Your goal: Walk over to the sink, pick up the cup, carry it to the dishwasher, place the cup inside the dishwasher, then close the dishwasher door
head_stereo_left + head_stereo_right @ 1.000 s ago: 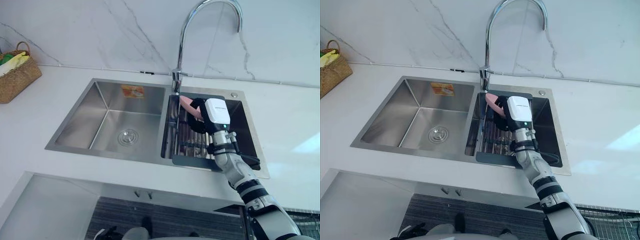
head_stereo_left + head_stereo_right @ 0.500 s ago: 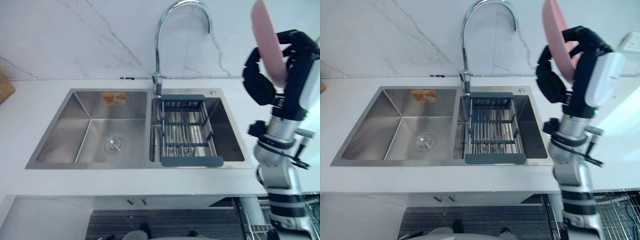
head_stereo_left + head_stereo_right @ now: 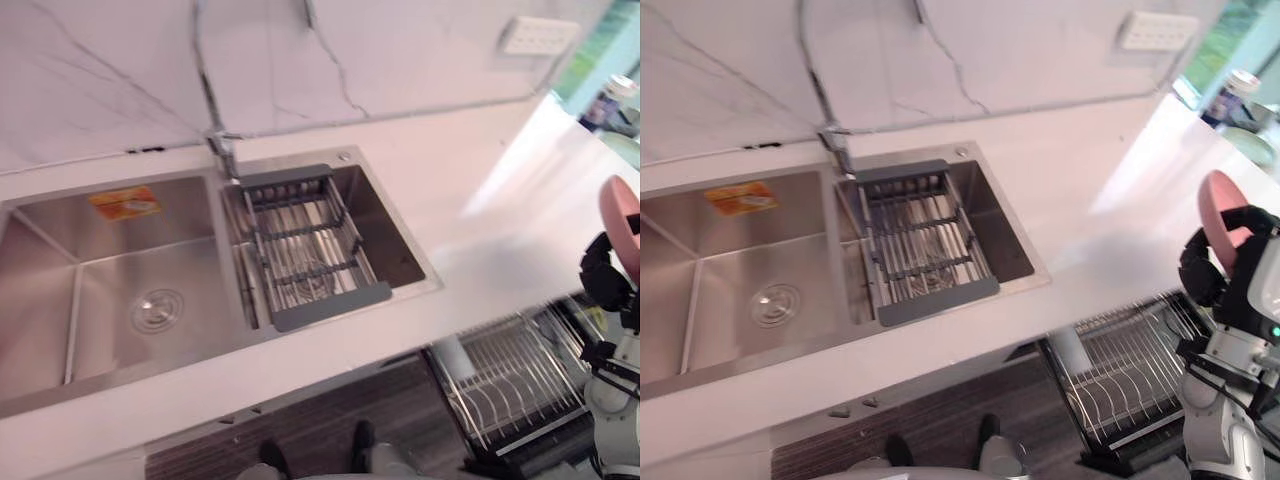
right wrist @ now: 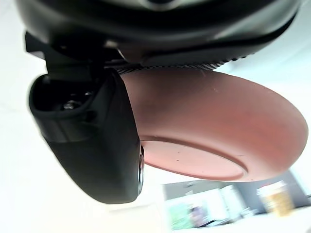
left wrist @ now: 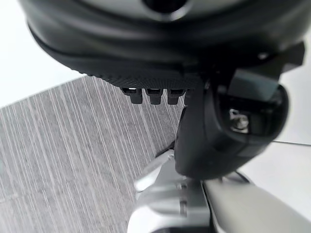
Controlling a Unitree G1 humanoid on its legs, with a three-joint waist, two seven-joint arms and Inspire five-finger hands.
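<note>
Item carried: no cup is evident. The robot's right robot hand point(image 3: 1218, 272) holds a pink plate point(image 4: 209, 126), shallow, with a raised foot ring on its underside.

Grip: the right robot hand is closed on the plate's lower rim. The thumb point(image 4: 92, 145) bears against the underside just beside the foot ring, and the opposing fingers are hidden behind the other face. The plate stands nearly on edge, with most of it projecting above the hand.

Location: the plate is clear of the worktop point(image 3: 480, 200), out beyond its front edge toward the right end. It is near the pulled-out dishwasher rack point(image 3: 510, 380) and well apart from the sink point(image 3: 100, 260) and its drainer basket point(image 3: 305, 240).

Handling, assessed: rigid, light and smooth-faced, so likely slippery in a rim pinch. Material cannot be determined; if ceramic, it would chip against the rack wires. The rim is the sensible hold, pinched across both faces and kept on edge for slotting between tines.

Left robot hand point(image 5: 228, 126): hangs over the grey floor, nothing seen in it; it is fully open.
</note>
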